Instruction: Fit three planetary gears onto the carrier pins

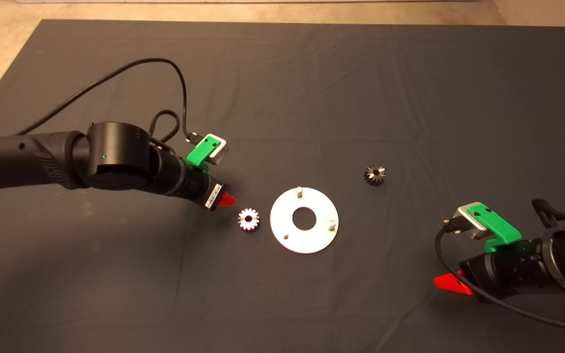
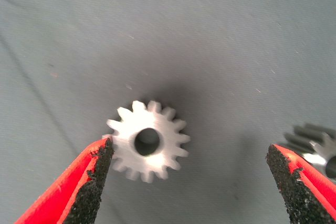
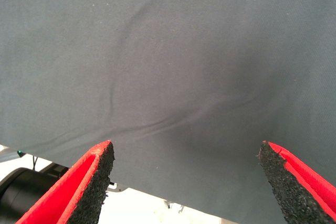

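Left tool (image 1: 227, 199) sat just beside the bright gear (image 1: 248, 219), on the side away from the carrier plate (image 1: 304, 220). Its fingers (image 2: 94, 182) were spread wide; in the left wrist view one pad touched or nearly touched another gear's teeth, the other stood well clear, so the gear (image 2: 148, 141) sat off-centre in the gap. No grip yet.

The gear lay flat on the mat, bore up, under the left tool, hidden from the head view. All three carrier pins (image 1: 299, 190) stood bare on the plate. A second, darker gear (image 1: 374, 175) lay tipped on the plate's far side, near but not touching. A third gear edge (image 2: 317, 148) showed in the left wrist view; its position relative to the plate could not be told.

Right tool (image 1: 451, 284) was parked well clear of the plate, fingers (image 3: 97, 182) open over bare mat.

Judgement: this was the approach for the first pick. To do it well, centre the gear between the pads before closing, or the near pad would likely shove it sideways. Grip across the tooth tips, keep the gear level, then line the bore over the nearest pin and lower straight; a tilted gear would likely jam on the stud.
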{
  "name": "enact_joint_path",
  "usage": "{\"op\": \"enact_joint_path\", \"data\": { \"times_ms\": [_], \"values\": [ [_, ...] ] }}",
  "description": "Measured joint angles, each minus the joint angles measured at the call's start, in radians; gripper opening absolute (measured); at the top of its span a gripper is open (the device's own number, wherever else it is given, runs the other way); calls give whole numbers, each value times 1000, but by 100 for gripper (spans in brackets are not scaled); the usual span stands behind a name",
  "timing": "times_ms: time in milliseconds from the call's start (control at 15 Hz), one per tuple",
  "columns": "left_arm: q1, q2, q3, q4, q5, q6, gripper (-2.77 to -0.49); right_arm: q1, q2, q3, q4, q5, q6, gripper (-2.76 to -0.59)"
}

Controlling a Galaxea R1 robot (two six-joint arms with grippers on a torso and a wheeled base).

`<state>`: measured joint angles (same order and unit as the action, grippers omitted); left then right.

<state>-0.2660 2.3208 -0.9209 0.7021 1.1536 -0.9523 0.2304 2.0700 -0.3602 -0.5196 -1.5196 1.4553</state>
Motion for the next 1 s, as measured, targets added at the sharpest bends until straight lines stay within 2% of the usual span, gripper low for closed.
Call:
{"op": "enact_joint_path", "data": {
  "times_ms": [200,533,800,1000],
  "values": [
    [0,0,-22,19,-3,1,-119,0,0,0,0,0,0,-131],
    [1,0,-27,23,-3,4,-119,0,0,0,0,0,0,-131],
    [26,0,-26,25,-4,4,-119,0,0,0,0,0,0,-131],
    [27,-1,-26,33,-4,4,-119,0,0,0,0,0,0,-131]
  ]
}}
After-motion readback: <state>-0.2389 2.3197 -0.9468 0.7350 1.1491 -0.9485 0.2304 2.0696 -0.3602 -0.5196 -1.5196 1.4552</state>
